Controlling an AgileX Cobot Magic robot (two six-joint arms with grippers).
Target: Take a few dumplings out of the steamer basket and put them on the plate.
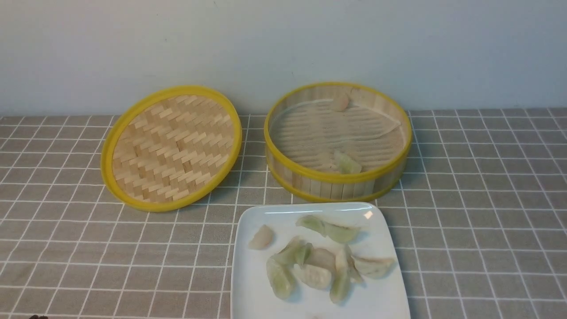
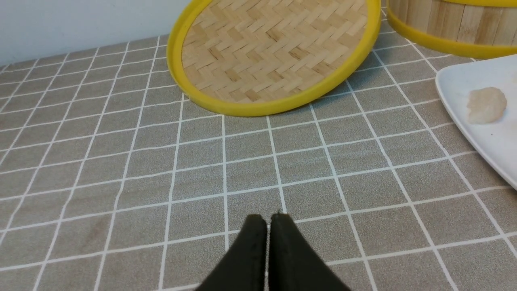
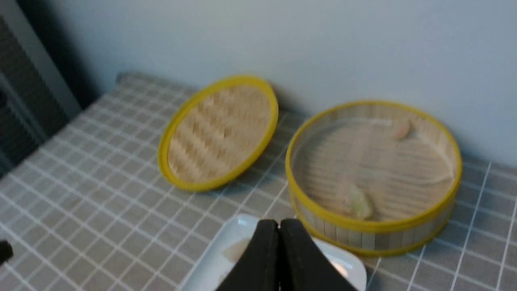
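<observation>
The steamer basket [image 1: 337, 177] stands at the back, with a pinkish dumpling [image 1: 340, 102] against its far wall and a green one [image 1: 347, 164] near its front wall. In front of it the white plate [image 1: 248, 283] carries several green and pinkish dumplings [image 1: 312, 261]. My left gripper [image 2: 268, 218] is shut and empty over bare cloth, left of the plate [image 2: 497, 141]. My right gripper [image 3: 279, 223] is shut with nothing in it, above the plate [image 3: 210, 266] and short of the basket [image 3: 375, 236]. Neither gripper shows in the front view.
The woven lid [image 1: 172, 148] with a yellow rim leans tilted to the left of the basket. A grey checked cloth [image 1: 487, 212] covers the table. A pale wall runs close behind the basket and lid.
</observation>
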